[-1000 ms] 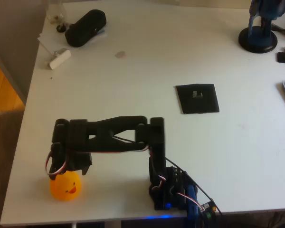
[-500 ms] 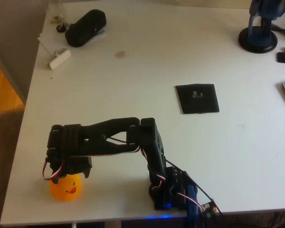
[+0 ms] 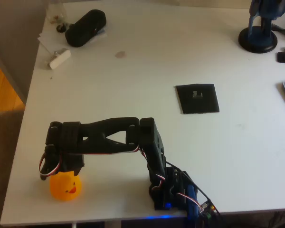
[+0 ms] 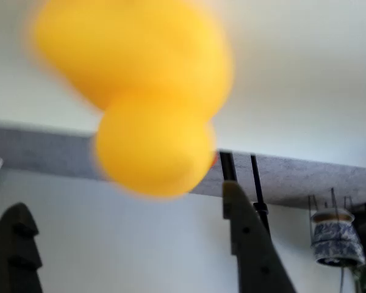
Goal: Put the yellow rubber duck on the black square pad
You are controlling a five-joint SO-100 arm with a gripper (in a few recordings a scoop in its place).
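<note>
Right under the claw (image 3: 61, 170), at the near left corner of the tabletop (image 3: 133, 85) in the overhead view, sits the yellow rubber duck (image 3: 65, 185). The black wrist hangs over the duck's back half, and the duck's beak points toward the near table edge, turned a little to the arm's base. From the wrist view the duck (image 4: 140, 97) looks big and blurry, so it is very close to the claw (image 4: 134, 244). Two dark fingers (image 4: 253, 244) stand wide apart there, with a gap between them. The duck is past the fingertips, in line with the middle of the gap, and not between them. I think the claw is open and holds nothing, and I cannot see it touch the duck. The next move seems to be a push further down, so the fingers go around the duck's round body before they squeeze. The black square pad (image 3: 197, 98) lies flat and bare, well apart from the claw, up and to the right in the overhead view, on the far side of the arm's base. The duck has a long ride across the tabletop to get there.
</note>
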